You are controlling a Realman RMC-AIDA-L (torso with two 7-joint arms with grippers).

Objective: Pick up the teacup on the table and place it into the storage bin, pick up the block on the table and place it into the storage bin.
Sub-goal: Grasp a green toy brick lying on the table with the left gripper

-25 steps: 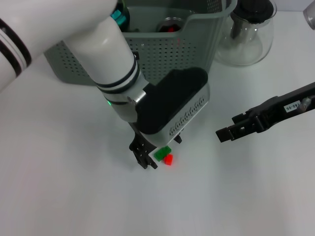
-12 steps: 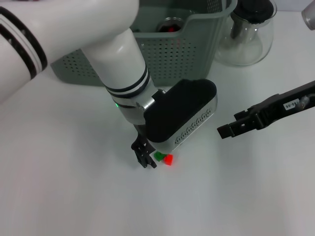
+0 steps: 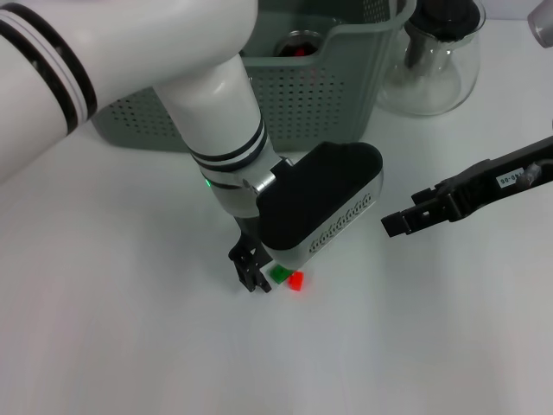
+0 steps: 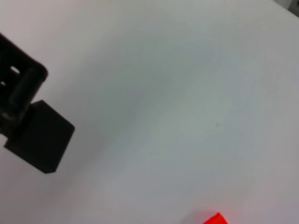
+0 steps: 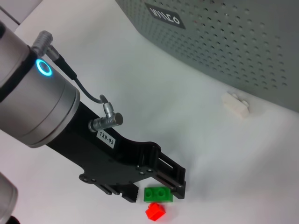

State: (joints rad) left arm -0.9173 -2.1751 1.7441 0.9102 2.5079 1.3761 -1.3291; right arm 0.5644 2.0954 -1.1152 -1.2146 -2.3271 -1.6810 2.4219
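Now green block (image 5: 158, 194) btwn left tool (image 5: 154, 186) fingers

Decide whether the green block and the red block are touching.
Cannot tell. In the right wrist view the green block sits right above the red block, edges meeting or nearly so; no clear gap or contact shows in any view.
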